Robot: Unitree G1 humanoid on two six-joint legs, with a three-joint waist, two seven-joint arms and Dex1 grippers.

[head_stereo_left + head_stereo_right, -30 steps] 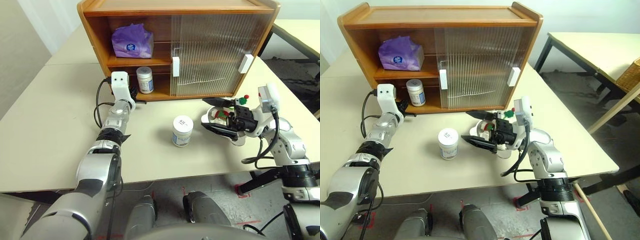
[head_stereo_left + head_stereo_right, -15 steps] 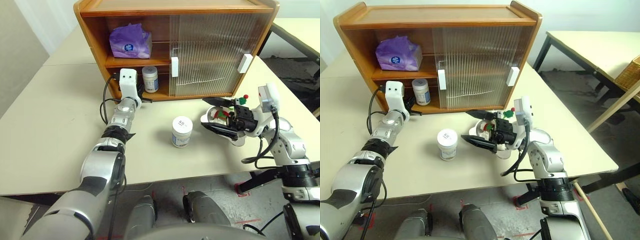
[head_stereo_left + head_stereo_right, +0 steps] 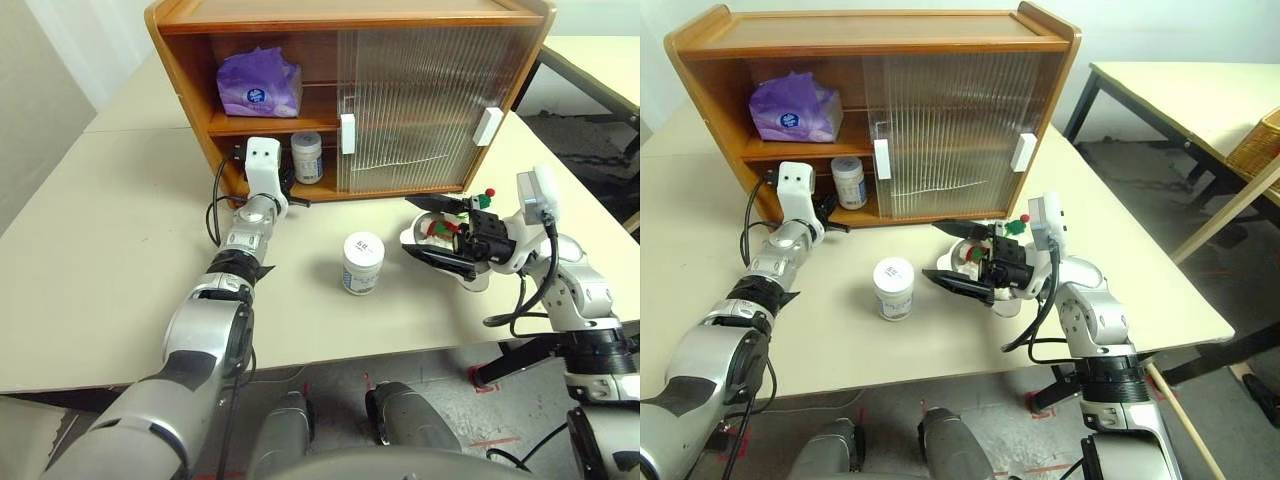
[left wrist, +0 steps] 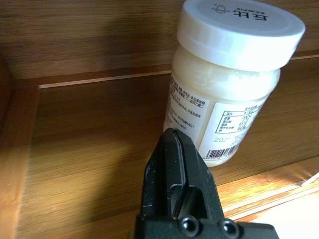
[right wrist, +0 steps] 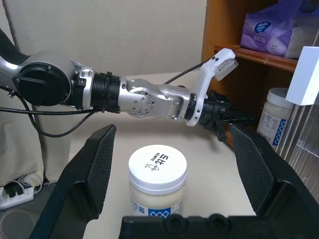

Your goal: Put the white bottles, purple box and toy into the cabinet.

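Two white bottles: one (image 3: 307, 157) on the cabinet's (image 3: 400, 100) lower shelf beside the closed, empty left gripper (image 3: 292, 198), one (image 3: 362, 262) on the table (image 3: 100, 230). Purple box (image 3: 260, 83) sits on upper shelf. Right gripper (image 3: 432, 232), jaws wide, holds nothing, toy (image 3: 445, 228) behind it.

Both head eyes look down over the table (image 3: 90, 260) at the cabinet (image 3: 330, 20). The left wrist camera sits close behind its closed claw (image 4: 175, 164), facing a bottle (image 4: 229, 79). The right wrist camera looks between its spread fingers (image 5: 102, 159) at the bottle on the table.

Beige table (image 3: 120, 250) carries cabinet (image 3: 420, 100), 1 white bottle (image 3: 362, 263).

Purple box (image 3: 259, 84), white bottles (image 3: 362, 263), brown cabinet (image 3: 190, 60).
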